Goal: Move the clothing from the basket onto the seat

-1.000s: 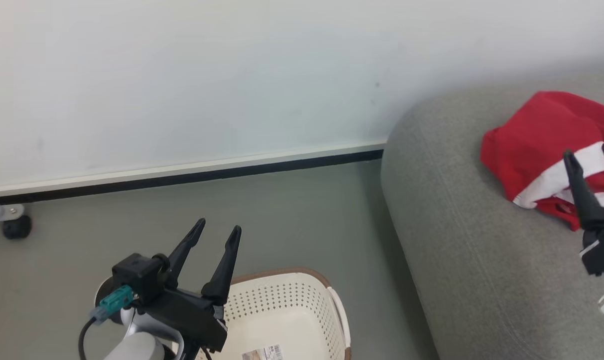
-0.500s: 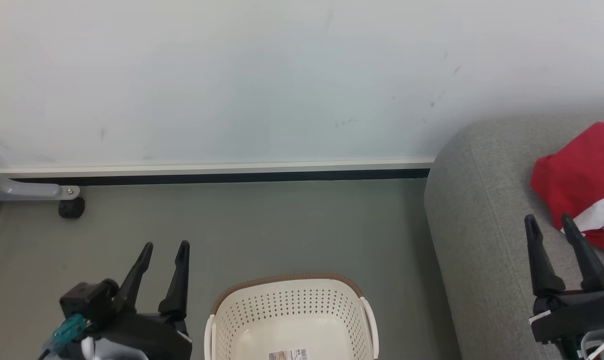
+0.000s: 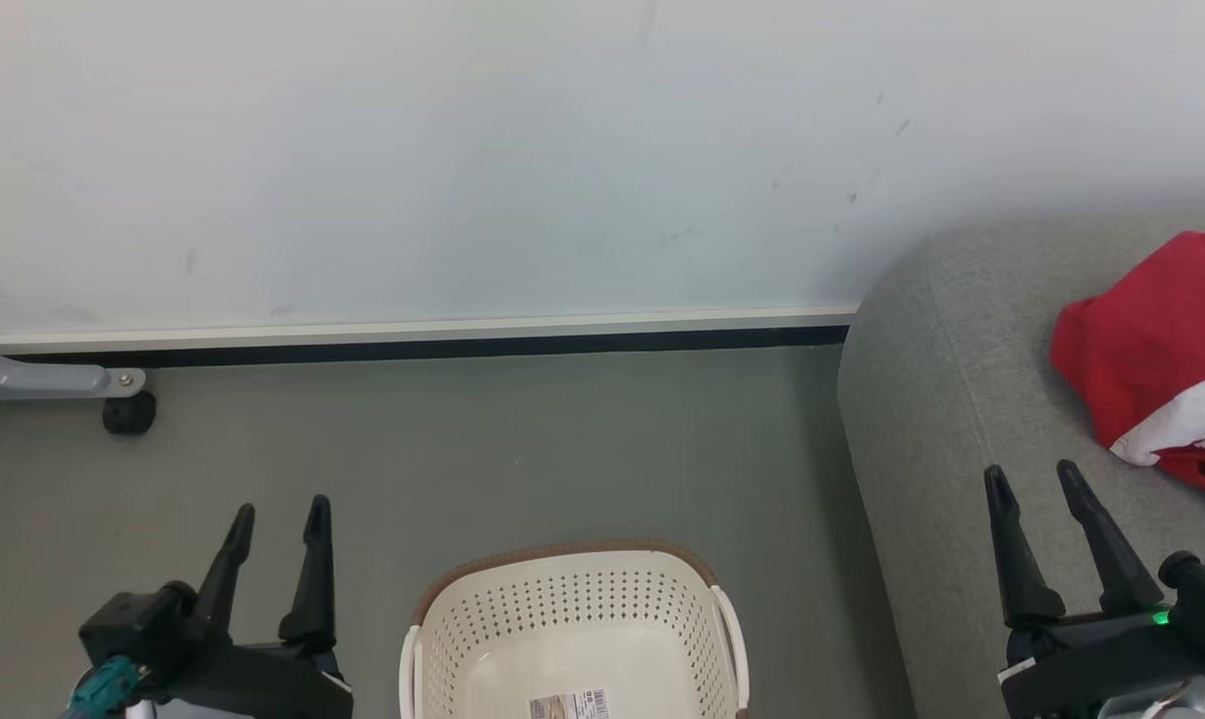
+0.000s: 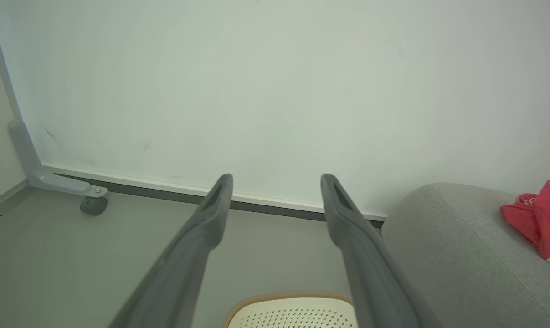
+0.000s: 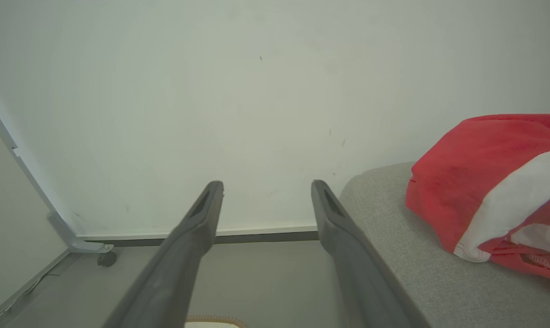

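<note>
Item: clothing [image 3: 1131, 340], red and white, heaped on the seat [image 3: 921, 419]. The basket [image 3: 572, 599] looks bare, though we see only part of it. We judge the cloth light, limp and unslippery; pinch a raised fold. Spread and empty: left fingers [image 3: 312, 569], right fingers [image 3: 1011, 549].

You're facing a plain pale wall [image 3: 462, 150], evenly lit, with a few faint dark scuffs [image 3: 852, 197] toward its right side. Along its foot runs a pale skirting strip [image 3: 412, 328] with a thin dark band beneath it, meeting a smooth grey-green floor [image 3: 522, 449]. At your far left, a grey metal leg [image 3: 43, 379] lies low by the wall and ends in a small black caster [image 3: 128, 412]. In the left wrist view it joins a slanted grey upright [image 4: 22, 141]. On your right is the rounded end of a grey fabric sofa [image 3: 941, 399]. Shadows are faint.
</note>
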